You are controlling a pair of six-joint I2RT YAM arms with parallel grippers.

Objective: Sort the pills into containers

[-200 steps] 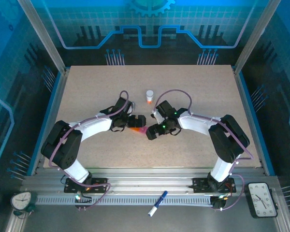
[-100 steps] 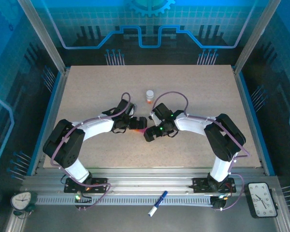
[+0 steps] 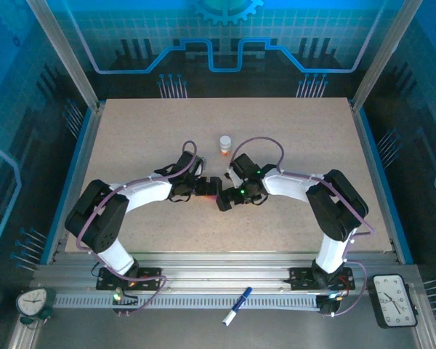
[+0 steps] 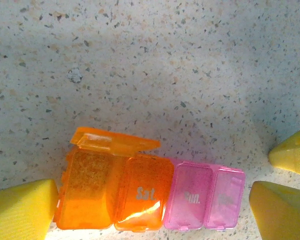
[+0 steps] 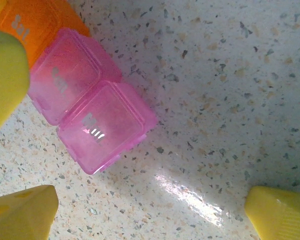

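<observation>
Your left gripper [image 4: 150, 212] gapes wide around the pill box [image 4: 140, 192], likely to steady it | your right gripper [image 5: 150, 215] gapes by its pink end [image 5: 97, 125]

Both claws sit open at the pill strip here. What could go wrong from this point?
1. The left claw and right claw crowd the same short pill strip; their yellow fingers could collide.
2. The strip lies loose on the table; a closing finger may push it aside rather than grip it.
3. The open orange lid stands beside a left finger and could be knocked shut.
</observation>
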